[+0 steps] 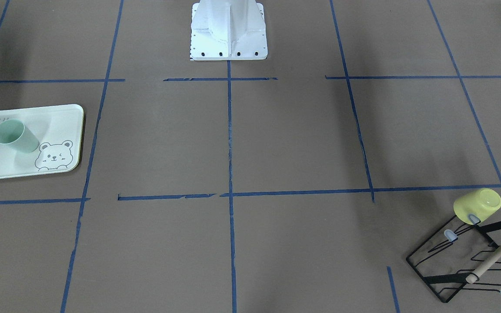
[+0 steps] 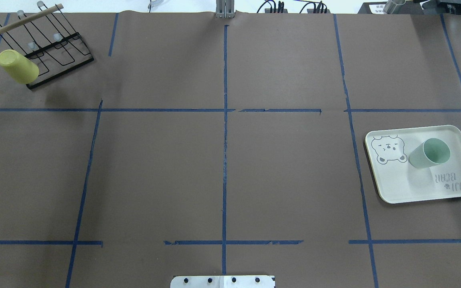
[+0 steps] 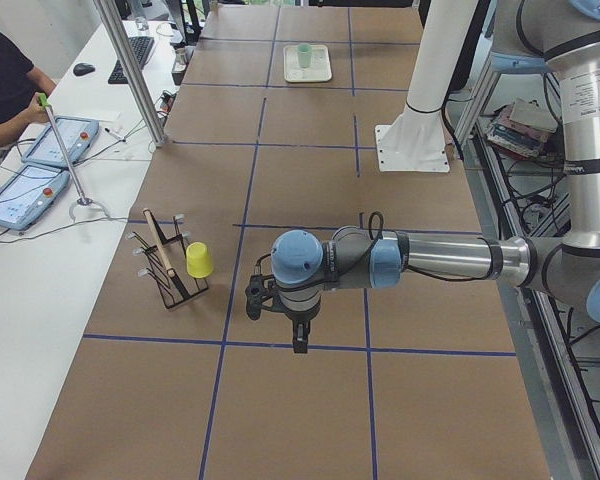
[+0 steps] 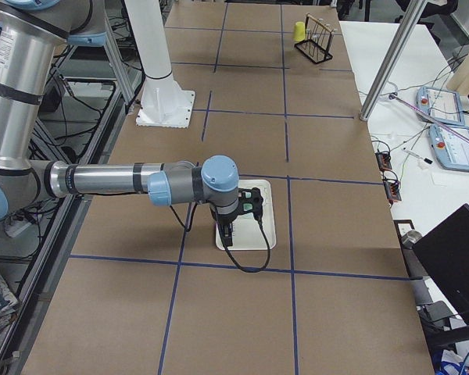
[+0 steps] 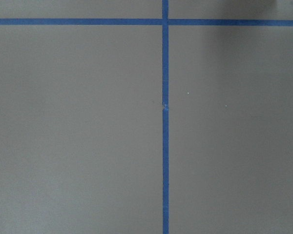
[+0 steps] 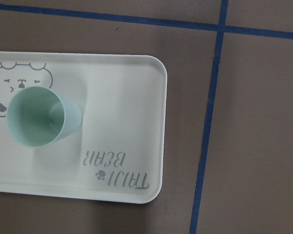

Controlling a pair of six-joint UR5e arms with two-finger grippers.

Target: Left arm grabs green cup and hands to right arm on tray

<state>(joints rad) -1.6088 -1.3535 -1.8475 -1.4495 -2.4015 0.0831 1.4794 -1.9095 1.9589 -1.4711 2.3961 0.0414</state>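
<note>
Mint-green plastic cup (image 6: 36, 117) stands upright on the cream rectangular bear-print tray (image 6: 132, 97), beside the bear drawing. Well apart, a yellow-green cup (image 2: 17, 66) hangs on a black wire rack (image 2: 54, 52). Left gripper (image 3: 299, 343) and right gripper (image 4: 225, 238) hang above the table (image 2: 154, 160); how far their jaws are open cannot be told.

I am looking at a big desk (image 2: 286, 180) that is wearing brown paper. Blue tape lines (image 2: 225, 160) are running across it and cutting it into big squares. Soft light is falling from above and leaving faint grey shadows on the paper. Along one long side a white desk (image 3: 20, 290) is standing. A person (image 3: 5, 85) in a dark top is sitting there. Two flat screens (image 3: 25, 195) with pale blue frames are lying on it, and a keyboard (image 3: 138, 48) and a mouse (image 3: 83, 69) are resting farther along. A shiny metal pole (image 3: 130, 75) is rising between the two desks. A black screen (image 4: 457, 258) is standing at one end.
</note>
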